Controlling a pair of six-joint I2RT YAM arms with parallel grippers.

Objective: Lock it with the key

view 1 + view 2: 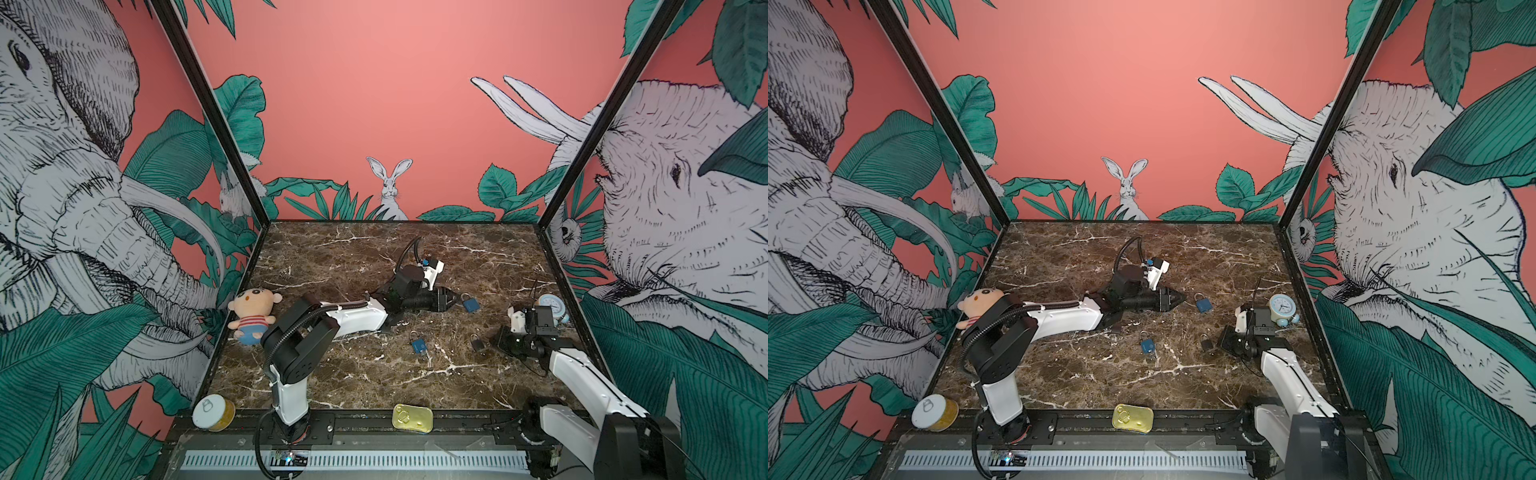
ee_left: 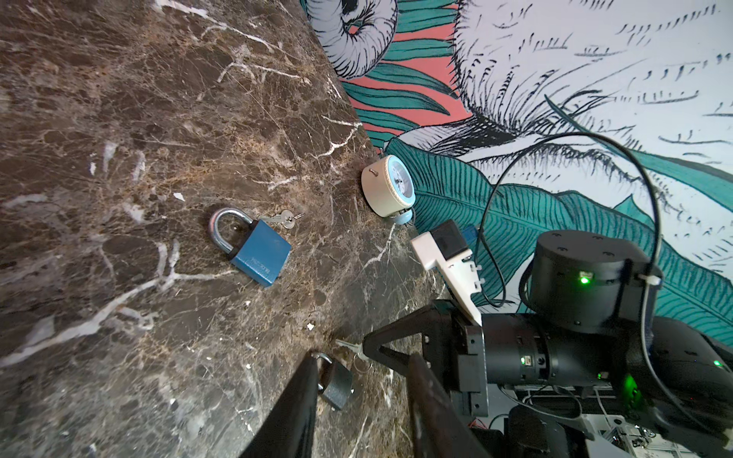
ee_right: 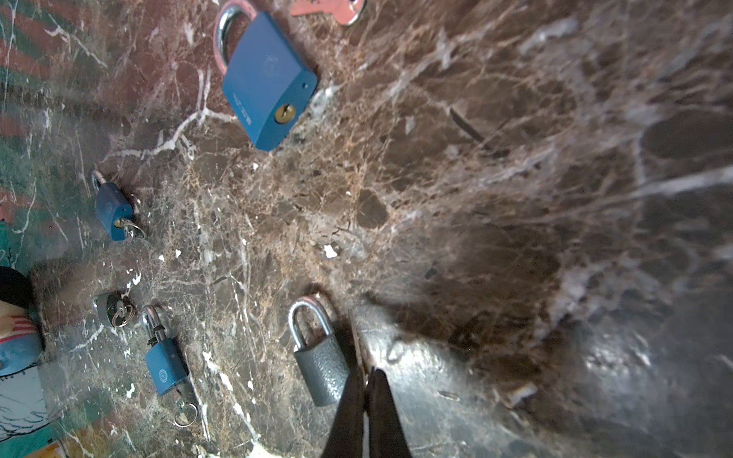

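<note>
A small grey padlock [image 3: 321, 368] lies flat on the marble table [image 1: 353, 374], right of centre in both top views [image 1: 478, 343] [image 1: 1206, 344]. My right gripper [image 3: 367, 378] is shut on a thin silver key [image 2: 348, 344]. The key's tip pokes out beside the grey padlock's body and stays outside it. My left gripper [image 1: 446, 299] hovers well above the table, near its middle, its fingers [image 2: 293, 408] apart with nothing between them. It points at a large blue padlock [image 1: 471, 304] a short way ahead of it.
A loose key [image 2: 283, 219] lies by the large blue padlock. A small blue padlock [image 1: 419, 344] with a key ring lies left of the grey one. A clock [image 1: 550, 305] stands behind my right arm, a plush doll [image 1: 251, 311] far left, and two cans [image 1: 212, 412] [image 1: 412, 417] at the front edge.
</note>
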